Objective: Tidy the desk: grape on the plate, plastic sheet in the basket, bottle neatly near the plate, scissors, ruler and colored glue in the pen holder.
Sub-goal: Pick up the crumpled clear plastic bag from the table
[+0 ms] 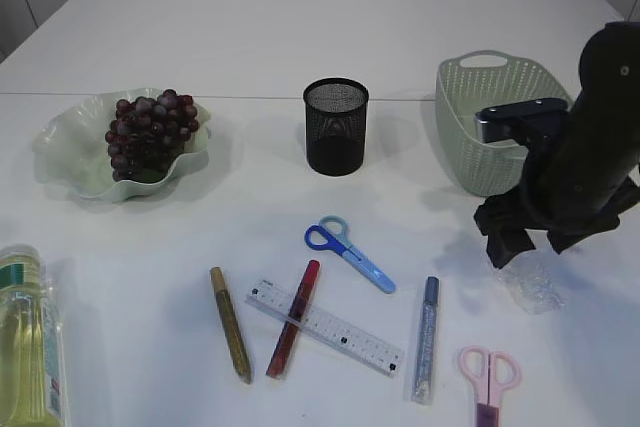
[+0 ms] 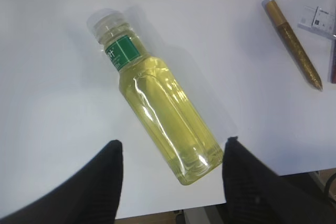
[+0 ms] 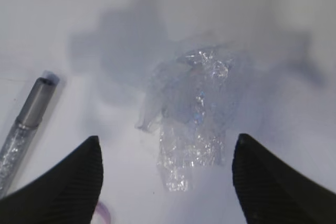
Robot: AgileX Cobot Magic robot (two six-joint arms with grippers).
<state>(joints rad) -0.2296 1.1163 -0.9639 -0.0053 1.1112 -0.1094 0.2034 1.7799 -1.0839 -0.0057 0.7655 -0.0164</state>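
hovering right gripper [image 3: 165, 182] spread wide over crumpled plastic sheet [image 3: 191, 111] on tabletop [image 1: 300, 37], holding nothing, with basket [image 1: 470, 117] just behind. gaping left gripper [image 2: 170, 182] empty too, high above base of bottle [image 2: 155, 103] lying flat near front edge, well apart from plate [image 1: 70, 147]. likely to pinch only a thin flap and drop it short of basket, or to nudge silver glue [image 1: 427, 337] nearby.
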